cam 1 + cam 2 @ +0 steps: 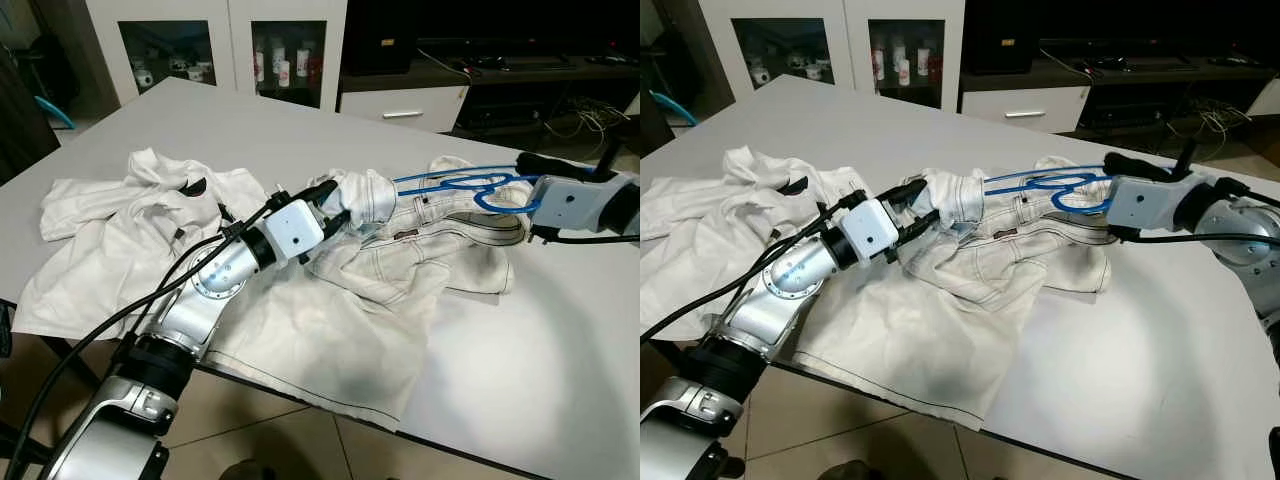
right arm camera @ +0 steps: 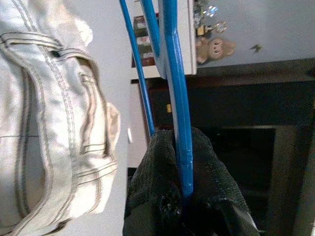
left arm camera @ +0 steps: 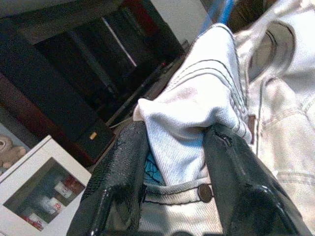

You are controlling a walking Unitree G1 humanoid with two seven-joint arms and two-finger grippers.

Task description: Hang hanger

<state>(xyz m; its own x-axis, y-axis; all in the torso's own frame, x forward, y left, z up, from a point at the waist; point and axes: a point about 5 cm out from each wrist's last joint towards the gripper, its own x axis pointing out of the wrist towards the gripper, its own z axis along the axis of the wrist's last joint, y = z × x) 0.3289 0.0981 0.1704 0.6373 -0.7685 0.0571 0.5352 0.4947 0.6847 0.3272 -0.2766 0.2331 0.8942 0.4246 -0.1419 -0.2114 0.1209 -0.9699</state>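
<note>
White jeans lie crumpled on the white table. My left gripper is shut on a bunched fold of their waistband, lifting it a little off the table. A blue wire hanger reaches over the far side of the jeans toward that fold. My right gripper is shut on the hanger's right end, and the blue bar is pinched between its black fingers. The hanger's left tip is hidden in the cloth.
A white shirt is spread over the table's left part, under my left arm. Behind the table stand a white glass-door cabinet and a dark TV unit with cables. The table's near edge runs close below the jeans.
</note>
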